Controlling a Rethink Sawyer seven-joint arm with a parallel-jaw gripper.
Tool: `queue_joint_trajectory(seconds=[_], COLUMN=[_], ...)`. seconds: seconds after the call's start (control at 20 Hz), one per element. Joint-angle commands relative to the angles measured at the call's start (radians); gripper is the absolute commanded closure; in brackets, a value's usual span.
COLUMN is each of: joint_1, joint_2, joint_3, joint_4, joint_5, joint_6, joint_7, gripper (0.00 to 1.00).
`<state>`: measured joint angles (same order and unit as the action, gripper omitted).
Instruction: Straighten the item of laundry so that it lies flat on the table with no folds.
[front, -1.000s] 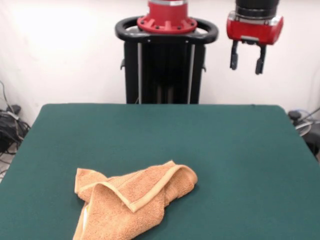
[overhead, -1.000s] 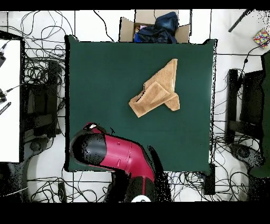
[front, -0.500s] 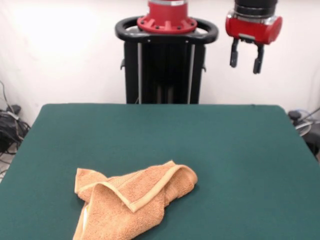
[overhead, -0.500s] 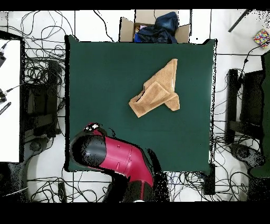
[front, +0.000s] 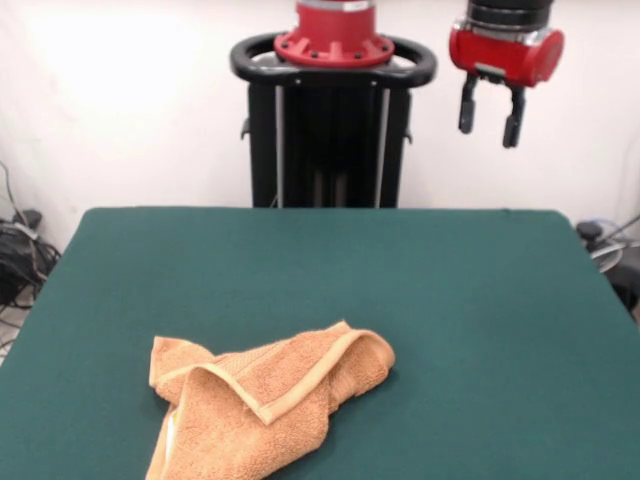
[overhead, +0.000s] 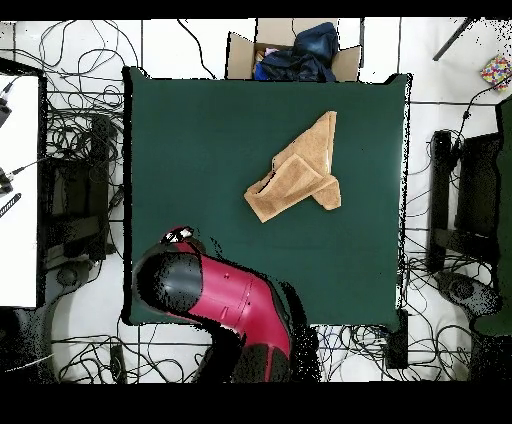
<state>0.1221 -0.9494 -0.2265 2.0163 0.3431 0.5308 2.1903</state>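
Status: task not begun as far as the views show; the towel (front: 262, 402) lies folded and bunched, no part of it gripped. All straightening work remains — every fold must come out and the cloth must end in one flat layer on the table (front: 470, 300).

Gripper (front: 487, 115): raised high above the table's far side, well apart from the towel; two dark fingers hang down w/ a clear gap between them, i.e. parted; nothing held. In the overhead view the arm (overhead: 215, 290) covers the table corner nearest the base; the gripper itself is not separable there.

Towel position: front view — near edge of the table, left of centre, its lower part cut off by the picture's bottom edge; overhead view (overhead: 298, 170) — right of centre, in the half of the table away from the base.

Towel condition: orange-tan terry; doubled over itself into a rough triangular heap; a flat woven band runs diagonally along the edge of the top flap; a rounded fold bulges at the right end in the front view; a smaller curled corner sits at the left end; a thin pale strip shows near the lower left, poss. a tag, too small to confirm. Overhead view shows at least two overlapping layers, one narrow point reaching toward the far edge.

Judgement: approx. nil progress; next reqd step is likely descent to an exposed corner or band edge.
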Motion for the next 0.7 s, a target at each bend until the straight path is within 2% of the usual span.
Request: queue_joint_trajectory(seconds=[0.05,0.25,0.5,0.6,0.7], joint_1=[-0.003,-0.017,-0.059,-0.093,-0.122], joint_2=[0.064,0.061,0.046,0.018,-0.001], joint_3=[-0.028,-0.020,0.040,0.086,0.134], joint_4=[-0.064,-0.090,-0.211,-0.218,-0.200], joint_5=[0.023,-0.010,-0.192,-0.243,-0.262], joint_6=[0.029,0.051,0.174,0.213,0.199], joint_7=[0.253,0.186,-0.102,-0.197,-0.237], gripper=[0.00,0.00,0.00,0.00,0.00])
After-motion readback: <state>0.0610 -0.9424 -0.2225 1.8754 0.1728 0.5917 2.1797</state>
